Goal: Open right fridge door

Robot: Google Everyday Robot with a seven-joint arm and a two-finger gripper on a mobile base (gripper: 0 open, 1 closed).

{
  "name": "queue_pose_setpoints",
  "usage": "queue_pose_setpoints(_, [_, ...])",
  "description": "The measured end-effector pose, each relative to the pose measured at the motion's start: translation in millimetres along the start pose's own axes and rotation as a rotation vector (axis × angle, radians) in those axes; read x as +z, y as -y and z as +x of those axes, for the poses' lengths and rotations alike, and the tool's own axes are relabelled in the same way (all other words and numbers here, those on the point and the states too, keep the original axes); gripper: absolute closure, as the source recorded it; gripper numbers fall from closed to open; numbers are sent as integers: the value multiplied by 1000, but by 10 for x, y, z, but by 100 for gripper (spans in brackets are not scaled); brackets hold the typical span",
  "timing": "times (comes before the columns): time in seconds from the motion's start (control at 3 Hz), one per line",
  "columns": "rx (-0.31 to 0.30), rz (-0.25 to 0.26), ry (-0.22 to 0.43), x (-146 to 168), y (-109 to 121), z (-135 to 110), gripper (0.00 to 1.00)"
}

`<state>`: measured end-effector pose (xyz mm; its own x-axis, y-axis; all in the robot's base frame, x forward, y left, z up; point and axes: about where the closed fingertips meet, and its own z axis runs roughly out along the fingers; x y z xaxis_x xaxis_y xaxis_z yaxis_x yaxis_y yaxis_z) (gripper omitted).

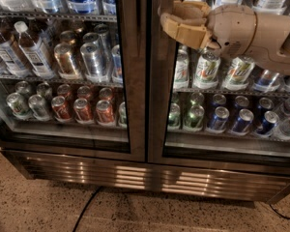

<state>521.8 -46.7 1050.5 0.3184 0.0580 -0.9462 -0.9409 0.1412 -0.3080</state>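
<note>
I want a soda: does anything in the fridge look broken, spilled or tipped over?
Nothing stands out. The tall glass-paned right fridge door with dark metal frame looks shut and uncracked, the green-and-white cans behind it stand in rows, nothing spilled. The tan gripper is at that door's inner edge, near the top.

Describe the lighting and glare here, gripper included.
Camera view: interior light makes the cans behind the right fridge door bright; camera view: glare streaks cross the bottom grille; camera view: the floor is dim; camera view: the gripper, evenly lit, hangs before that door's upper left frame edge.
</note>
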Motion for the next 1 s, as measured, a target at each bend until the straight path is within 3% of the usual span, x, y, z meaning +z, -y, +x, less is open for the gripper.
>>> queue_pose_setpoints(0.67, [1, 2, 2, -5, -2, 11, 100])
queue_pose_setpoints(1.0, [1, 2, 2, -5, -2, 11, 81])
